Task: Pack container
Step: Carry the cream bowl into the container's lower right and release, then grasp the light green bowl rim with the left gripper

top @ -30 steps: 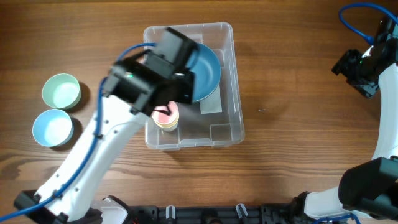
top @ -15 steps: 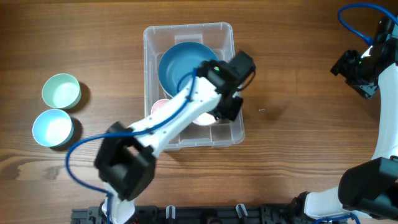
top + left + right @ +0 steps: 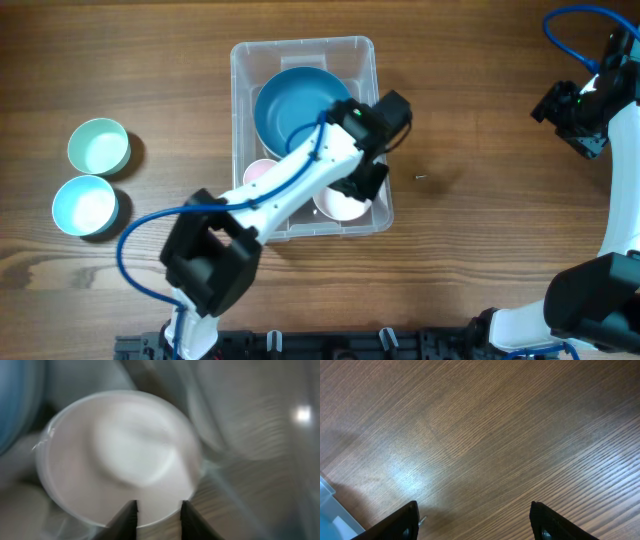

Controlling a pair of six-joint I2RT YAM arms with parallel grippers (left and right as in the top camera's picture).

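On the worktop (image 3: 480,60) the container (image 3: 365,45) sits at the middle. It holds a blue dish (image 3: 295,100) at its far end, a pink bowl (image 3: 258,172) by its left wall and a white bowl (image 3: 338,208) in its near right corner.

The left arm (image 3: 285,180) reaches in over the container's near wall. A careless lift or swing could catch that wall and drag the light container, or knock the dish.

The left claw (image 3: 158,509) is over the white bowl's far part with its jaws a little parted. As far as the blurred wrist view shows, it is released rather than clenched. If a finger (image 3: 127,515) snags the rim on the way out, the bowl may tip or ride up.

Well to the left of the container, a mint bowl (image 3: 98,146) and a pale-blue bowl (image 3: 84,205) wait side by side. Only the arm itself lies between them and the container.

The right claw (image 3: 474,508) hangs wide open and empty over the worktop at the far right.
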